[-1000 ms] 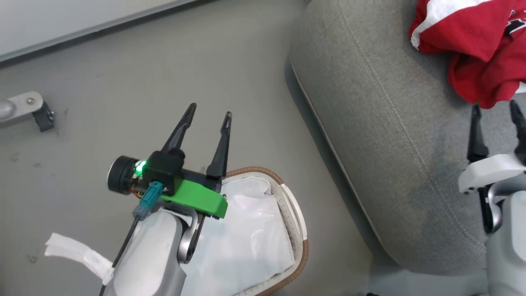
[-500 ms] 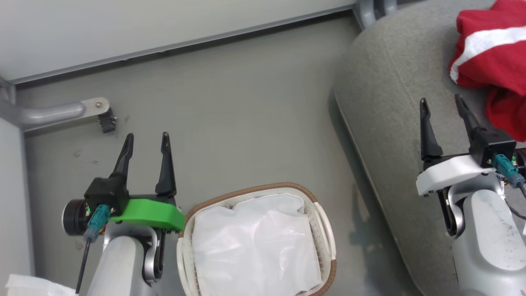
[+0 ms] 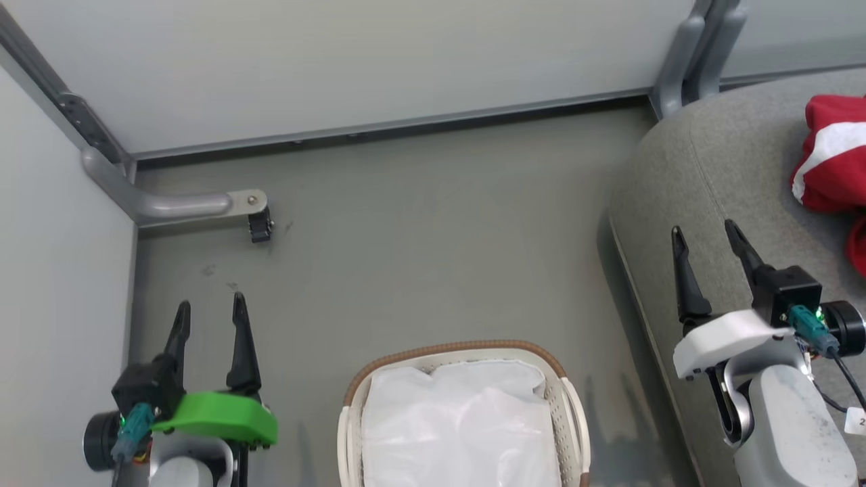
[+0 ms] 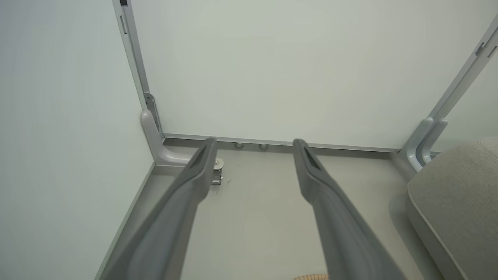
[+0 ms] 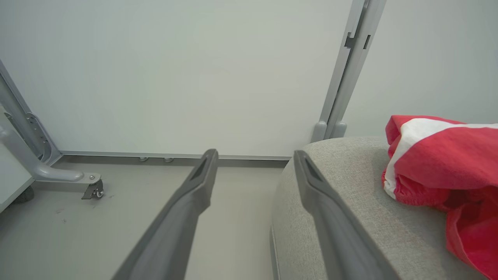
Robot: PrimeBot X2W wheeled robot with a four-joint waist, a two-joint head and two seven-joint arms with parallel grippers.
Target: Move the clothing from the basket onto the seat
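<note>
**Item:** the clothing (image 3: 829, 166), red with a white stripe. It lies bunched on the seat (image 3: 717, 176) at far right, well apart from the basket (image 3: 446, 352).

**Change noted:**
- Right pincer (image 3: 703, 227): a second ago its tips were at the garment's hem. Now it stands clear of the garment, over the seat's near edge, jaws spread and empty.
- Left pincer (image 3: 210, 302): it was above the basket. Now it hangs over bare floor (image 3: 419, 237) to the basket's left, likewise spread and empty.
- The head view itself has swung.

**Basket:** holds its white liner (image 3: 460, 426).

**Reading:** the transfer is not done and the arms are still moving.

**Surroundings:** pale wall panel (image 3: 338, 61), grey bracket foot (image 3: 196, 203) on the floor, upright post (image 3: 690, 61) at the seat's corner. Nothing obstructs.
</note>
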